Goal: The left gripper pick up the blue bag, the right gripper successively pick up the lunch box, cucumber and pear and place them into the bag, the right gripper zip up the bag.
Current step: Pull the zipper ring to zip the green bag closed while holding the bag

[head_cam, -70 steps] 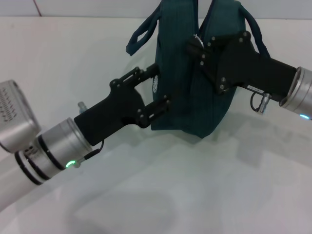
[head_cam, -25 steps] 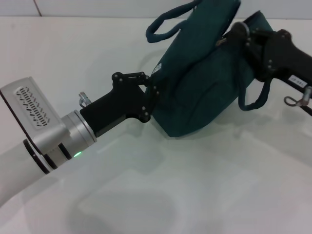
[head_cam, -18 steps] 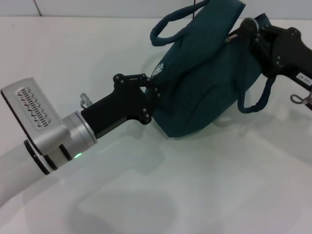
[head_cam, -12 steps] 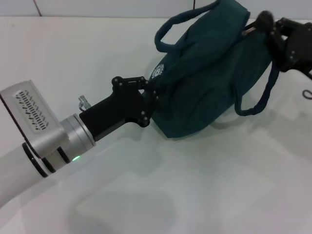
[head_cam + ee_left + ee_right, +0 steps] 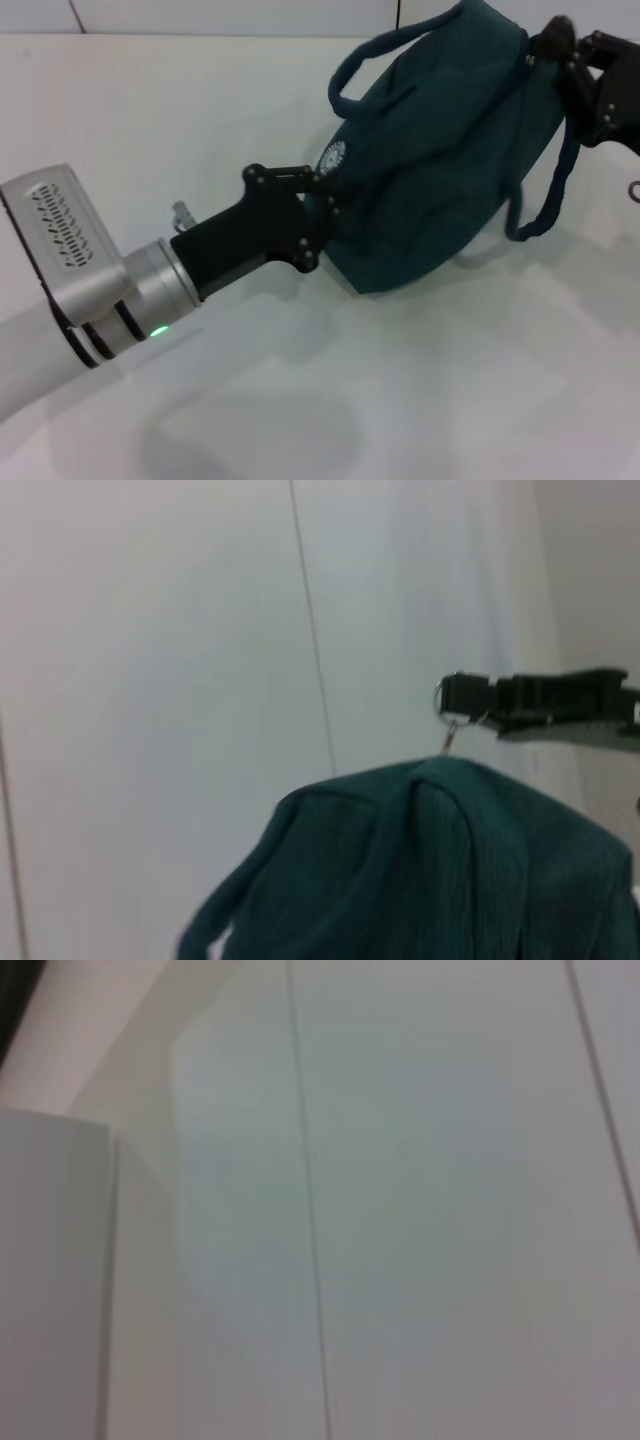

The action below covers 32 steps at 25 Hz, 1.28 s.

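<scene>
The blue bag (image 5: 440, 160) lies tilted at the far right of the white tabletop (image 5: 400, 390), its top leaning right. The left pincer (image 5: 322, 205) is opening at the bag's near-left corner. The right pincer (image 5: 548, 50), at the far right edge, pinches the zipper pull (image 5: 449, 738) at the bag's top end

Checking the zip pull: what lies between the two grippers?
The blue bag spans the whole stretch in the head view, left gripper at one end, right gripper at the other.
</scene>
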Each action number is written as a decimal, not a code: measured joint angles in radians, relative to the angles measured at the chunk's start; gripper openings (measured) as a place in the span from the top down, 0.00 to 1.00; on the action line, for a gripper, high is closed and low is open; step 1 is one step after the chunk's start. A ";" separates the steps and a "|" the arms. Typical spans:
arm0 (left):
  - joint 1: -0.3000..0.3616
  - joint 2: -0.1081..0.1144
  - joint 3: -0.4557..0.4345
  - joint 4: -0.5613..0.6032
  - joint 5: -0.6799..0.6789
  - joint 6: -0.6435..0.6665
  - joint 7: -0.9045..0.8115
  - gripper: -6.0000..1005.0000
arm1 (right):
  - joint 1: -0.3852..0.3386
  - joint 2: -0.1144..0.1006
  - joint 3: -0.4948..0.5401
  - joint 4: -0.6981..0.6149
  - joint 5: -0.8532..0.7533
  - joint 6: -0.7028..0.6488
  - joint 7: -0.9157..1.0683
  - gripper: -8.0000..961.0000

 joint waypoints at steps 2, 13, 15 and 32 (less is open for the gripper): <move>-0.002 -0.002 0.002 0.012 0.016 0.000 -0.025 0.86 | 0.003 0.001 -0.005 0.000 -0.001 0.000 -0.003 0.96; 0.007 -0.013 -0.005 0.049 -0.003 0.070 -0.049 0.67 | 0.005 0.001 -0.005 -0.004 0.002 -0.005 -0.011 0.96; 0.004 -0.014 -0.005 0.054 -0.017 0.080 -0.050 0.60 | 0.005 0.002 -0.005 -0.004 0.003 -0.006 -0.015 0.96; -0.066 -0.020 0.002 0.076 -0.056 0.019 -0.058 0.37 | 0.012 0.007 -0.005 -0.001 0.005 -0.009 -0.029 0.96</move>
